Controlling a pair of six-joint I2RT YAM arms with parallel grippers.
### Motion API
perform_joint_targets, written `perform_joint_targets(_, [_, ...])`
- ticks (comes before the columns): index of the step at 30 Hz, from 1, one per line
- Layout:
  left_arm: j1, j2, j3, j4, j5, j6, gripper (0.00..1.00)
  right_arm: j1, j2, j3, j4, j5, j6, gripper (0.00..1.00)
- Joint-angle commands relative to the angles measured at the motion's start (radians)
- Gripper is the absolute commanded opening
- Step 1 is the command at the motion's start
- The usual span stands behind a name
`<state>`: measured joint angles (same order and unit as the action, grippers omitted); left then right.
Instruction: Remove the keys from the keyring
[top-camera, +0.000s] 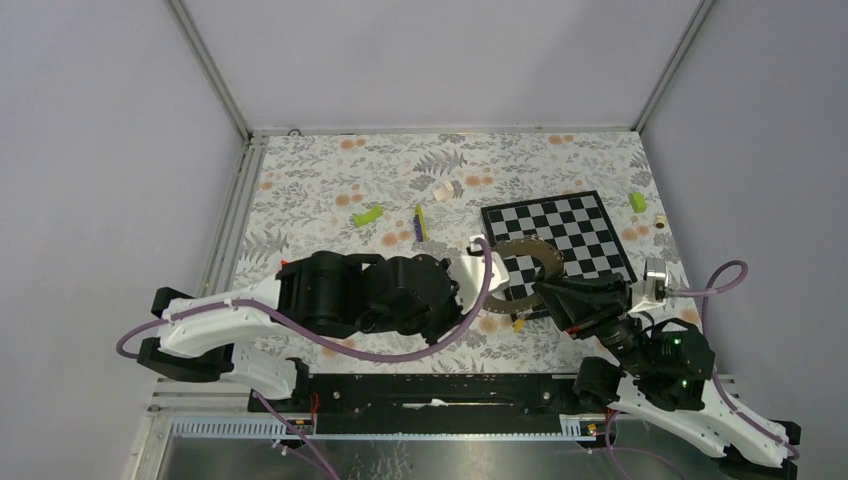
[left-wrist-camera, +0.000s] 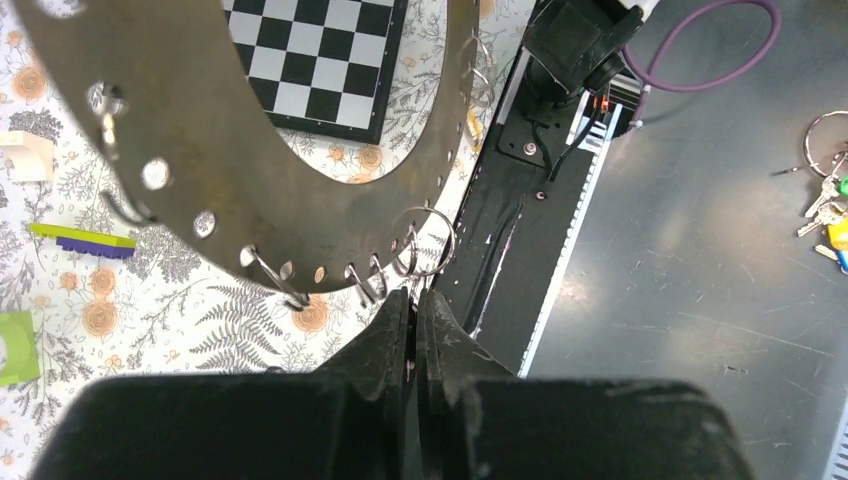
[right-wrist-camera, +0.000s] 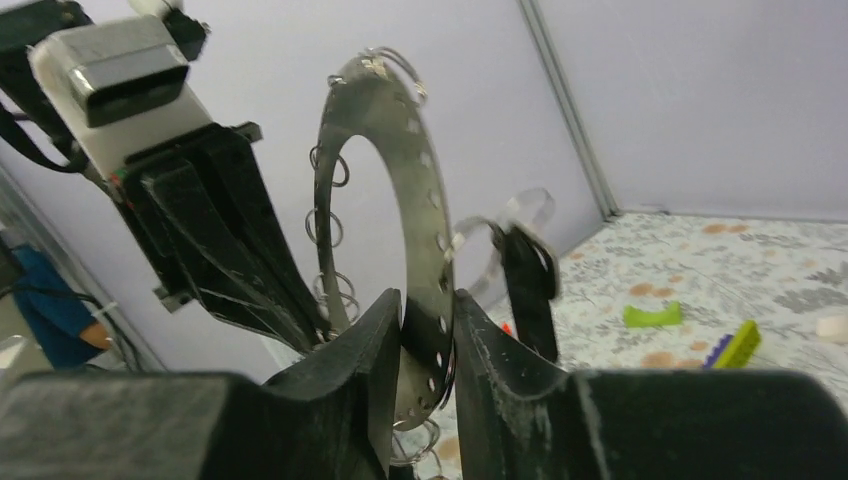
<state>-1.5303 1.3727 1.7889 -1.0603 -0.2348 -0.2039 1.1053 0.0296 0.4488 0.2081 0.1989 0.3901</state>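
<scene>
Two arms shared the upright keyring (right-wrist-camera: 412, 175): right gripper (right-wrist-camera: 428, 340) clamped on its band, left gripper (left-wrist-camera: 413, 310) pinched together just beneath its rim.

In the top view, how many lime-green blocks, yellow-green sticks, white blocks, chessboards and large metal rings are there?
lime-green blocks: 2
yellow-green stick: 1
white block: 1
chessboard: 1
keyring: 1
Total: 6
</scene>
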Motion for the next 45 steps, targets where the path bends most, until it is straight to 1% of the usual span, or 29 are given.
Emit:
perform_joint_targets(1, [0.025,-0.012,0.053,-0.163,0.080,-0.015,0.00,-0.009,-0.020,0.064,-0.043,0.134,-0.096,0.33])
perform_joint_targets(3, [0.042,-0.011,0.052,-0.164,0.099,-0.008,0.00,-0.009,-0.023,0.075,-0.062,0.154,-0.116,0.41])
perform_joint_targets(7, [0.070,-0.001,0.058,-0.182,0.136,0.010,0.00,-0.009,-0.023,0.106,-0.112,0.214,-0.170,0.49])
perform_joint_targets(10, [0.082,0.009,0.070,-0.199,0.155,0.025,0.00,-0.008,-0.022,0.125,-0.143,0.251,-0.214,0.51])
perform_joint_targets(15, [0.102,0.025,0.081,-0.227,0.195,0.045,0.00,-0.008,-0.023,0.121,-0.140,0.234,-0.258,0.54])
perform_joint_targets(17, [0.104,0.034,0.090,-0.242,0.212,0.049,0.00,-0.009,-0.023,0.113,-0.135,0.176,-0.285,0.54])
perform_joint_targets(19, [0.105,0.041,0.101,-0.254,0.221,0.052,0.00,-0.009,-0.021,0.100,-0.126,0.087,-0.313,0.54])
perform_joint_targets(23, [0.108,0.051,0.123,-0.264,0.213,0.052,0.00,-0.009,0.007,0.074,-0.118,-0.067,-0.331,0.52])
perform_joint_targets(26, [0.108,0.063,0.139,-0.266,0.203,0.057,0.00,-0.009,0.054,0.056,-0.097,-0.209,-0.330,0.52])
perform_joint_targets(27, [0.108,0.067,0.141,-0.261,0.201,0.059,0.00,-0.009,0.072,0.053,-0.086,-0.281,-0.331,0.52])
perform_joint_targets(31, [0.110,0.080,0.143,-0.229,0.200,0.068,0.00,-0.008,0.159,0.065,-0.062,-0.425,-0.335,0.52])
perform_joint_targets(34, [0.113,0.095,0.142,-0.211,0.210,0.073,0.00,-0.009,0.221,0.092,-0.064,-0.484,-0.352,0.51])
perform_joint_targets(38, [0.117,0.112,0.136,-0.194,0.221,0.081,0.00,-0.009,0.254,0.106,-0.058,-0.500,-0.359,0.49])
perform_joint_targets(45, [0.148,0.112,0.113,-0.155,0.230,0.084,0.00,-0.009,0.273,0.086,-0.013,-0.563,-0.316,0.38])
